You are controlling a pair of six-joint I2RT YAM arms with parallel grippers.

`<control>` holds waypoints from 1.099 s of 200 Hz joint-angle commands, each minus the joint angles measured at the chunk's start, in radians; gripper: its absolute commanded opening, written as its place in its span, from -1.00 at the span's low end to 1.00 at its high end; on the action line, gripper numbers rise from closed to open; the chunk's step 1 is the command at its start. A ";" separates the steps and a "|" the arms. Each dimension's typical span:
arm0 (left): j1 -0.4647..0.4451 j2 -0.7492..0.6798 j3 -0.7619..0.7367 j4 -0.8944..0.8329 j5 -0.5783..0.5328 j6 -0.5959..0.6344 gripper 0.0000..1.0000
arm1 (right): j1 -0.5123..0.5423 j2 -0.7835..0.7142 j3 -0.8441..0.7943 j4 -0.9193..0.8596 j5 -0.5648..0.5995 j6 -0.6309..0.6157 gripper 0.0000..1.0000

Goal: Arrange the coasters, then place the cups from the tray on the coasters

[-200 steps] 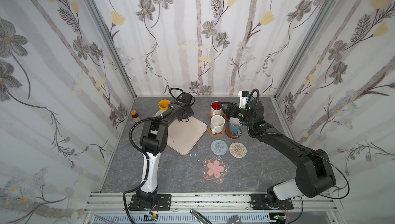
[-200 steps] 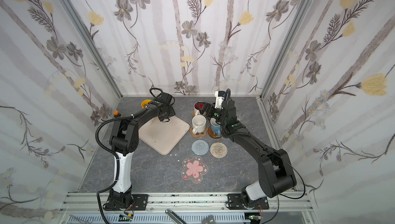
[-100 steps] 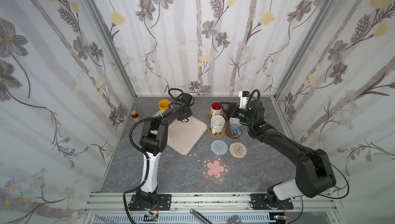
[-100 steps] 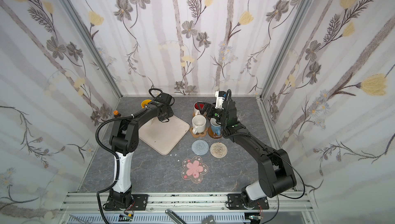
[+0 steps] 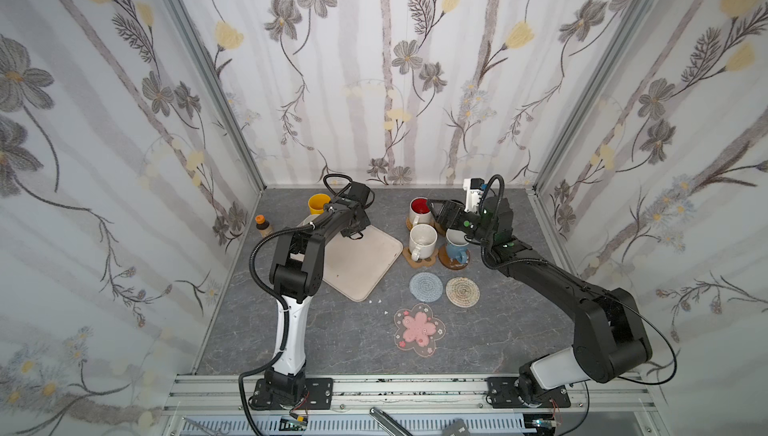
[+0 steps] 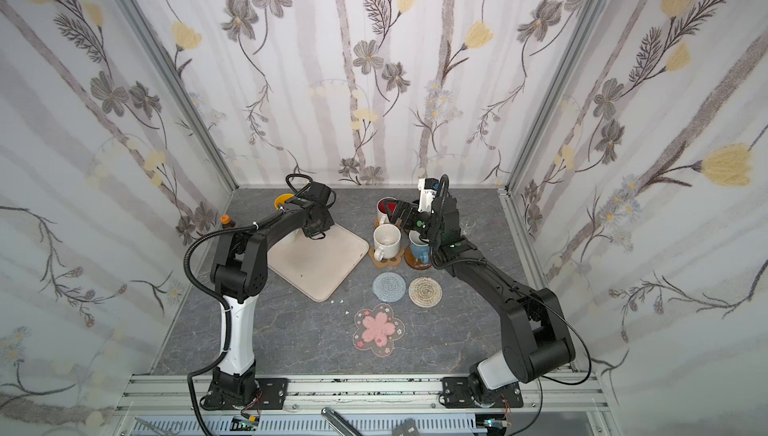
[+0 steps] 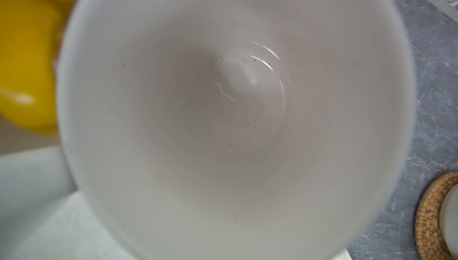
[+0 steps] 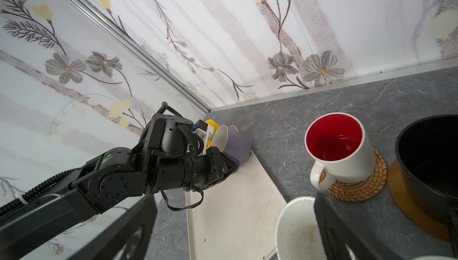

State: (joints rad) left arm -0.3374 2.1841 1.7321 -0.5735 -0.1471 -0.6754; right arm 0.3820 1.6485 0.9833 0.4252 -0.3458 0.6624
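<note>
Overhead view of a grey marbled counter [image 5: 332,338] inside flower-papered walls [image 5: 374,80]. The left arm had shifted slightly to the left since a second earlier; the right arm, the set-down cups and every coaster sat where they had been. At upper centre-left, the left gripper [image 8: 231,167] reached to the far corner of the beige tray [image 5: 361,265], its tip against the lower side of the lavender-grey cup [image 8: 238,144]. Its jaws looked drawn close, but whether they clamped the cup could not be told. That cup was tilted, its pale inside filling the left wrist view, with the yellow cup [image 5: 318,203] just beside it. Right of centre, the right gripper [image 5: 438,215] hovered wide and empty over the cups already set down. These were the red-lined white cup [image 5: 419,209] on the rattan coaster [image 8: 359,189], the black cup [image 8: 431,162] on a wooden coaster [image 8: 409,201], the speckled cream cup [image 5: 422,240] on the paw-print coaster [image 5: 428,262], and the blue cup [image 5: 457,249] on the second wooden coaster [image 5: 448,262]. Lower down, the knitted coaster [image 5: 426,287], braided coaster [image 5: 462,291] and blossom coaster [image 5: 419,328] lay bare.
</note>
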 commanded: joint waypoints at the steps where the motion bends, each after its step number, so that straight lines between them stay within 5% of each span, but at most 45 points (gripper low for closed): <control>1: 0.003 -0.014 -0.002 -0.015 -0.032 0.018 -0.66 | 0.001 0.007 0.000 0.053 -0.012 0.009 0.99; 77: 0.004 -0.034 -0.028 -0.023 -0.025 0.037 -1.00 | 0.001 0.019 0.014 0.044 -0.018 0.005 0.99; 220: -0.147 -0.242 -0.263 -0.015 -0.027 0.043 -1.00 | 0.039 -0.042 0.025 -0.120 0.032 -0.041 0.99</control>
State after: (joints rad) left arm -0.4561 1.9778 1.4956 -0.6113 -0.1493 -0.6090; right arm 0.4164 1.6341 1.0203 0.3420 -0.3344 0.6449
